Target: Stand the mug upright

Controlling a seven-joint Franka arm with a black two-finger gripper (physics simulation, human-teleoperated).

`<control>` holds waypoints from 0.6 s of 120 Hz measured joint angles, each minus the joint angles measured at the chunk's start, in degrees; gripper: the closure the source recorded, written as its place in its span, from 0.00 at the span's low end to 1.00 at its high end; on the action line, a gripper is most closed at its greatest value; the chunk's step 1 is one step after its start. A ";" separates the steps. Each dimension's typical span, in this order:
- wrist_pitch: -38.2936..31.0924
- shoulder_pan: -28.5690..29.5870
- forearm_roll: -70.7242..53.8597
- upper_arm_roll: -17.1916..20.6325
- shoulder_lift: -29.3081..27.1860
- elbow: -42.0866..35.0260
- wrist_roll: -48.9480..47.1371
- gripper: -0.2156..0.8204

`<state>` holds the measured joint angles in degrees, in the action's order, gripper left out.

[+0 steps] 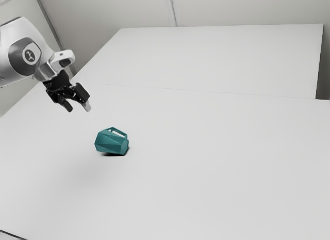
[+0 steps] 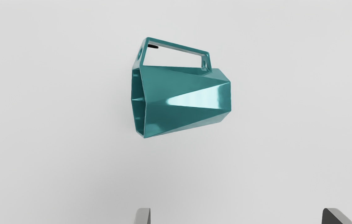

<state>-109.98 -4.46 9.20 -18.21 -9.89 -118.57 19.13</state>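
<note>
My gripper [image 1: 78,108] has its jaws wide apart, a broad gap between the two fingertips [image 2: 143,217]; nothing held between them, nothing touched; they hang above the counter [image 1: 216,183], up and toward the exterior view's left from the mug [image 1: 110,142], with clear space between. Mug count: one; teal, faceted, lying on its side on the counter, so not upright; one handle [image 2: 179,45], angular, sticking out on the side of the mug away from my fingertips; one open mouth [image 2: 138,102], at the wider end, with part of the teal inner wall in sight from the wrist view; one closed base, at the narrower end, turned toward the exterior view's right; a bright glare patch sits on one facet near the base; a small black patch [image 2: 153,46] shows through the handle loop, can't tell what it is. One arm [image 1: 20,51], white, coming in from the exterior view's left; one counter, pale and smooth, thin seam line across it; a light grey wall [image 1: 247,8] stands behind.
</note>
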 joint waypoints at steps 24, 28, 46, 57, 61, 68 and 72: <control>-5.65 0.02 4.65 -2.50 -1.57 -6.30 5.24 0.21; -6.57 0.11 5.51 -3.07 -1.82 -7.23 6.23 0.21; -10.07 0.37 8.87 -6.33 -2.09 -10.15 11.09 0.21; -11.94 0.56 13.68 -9.17 -2.06 -12.56 15.19 0.21; -12.50 0.57 15.27 -9.76 -2.04 -13.21 16.75 0.21; -13.43 0.86 17.73 -10.39 -1.83 -13.68 19.57 0.21; -13.90 1.34 19.60 -10.53 -1.25 -13.76 21.32 0.21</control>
<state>-123.88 -3.12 28.80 -28.74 -11.14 -132.33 40.45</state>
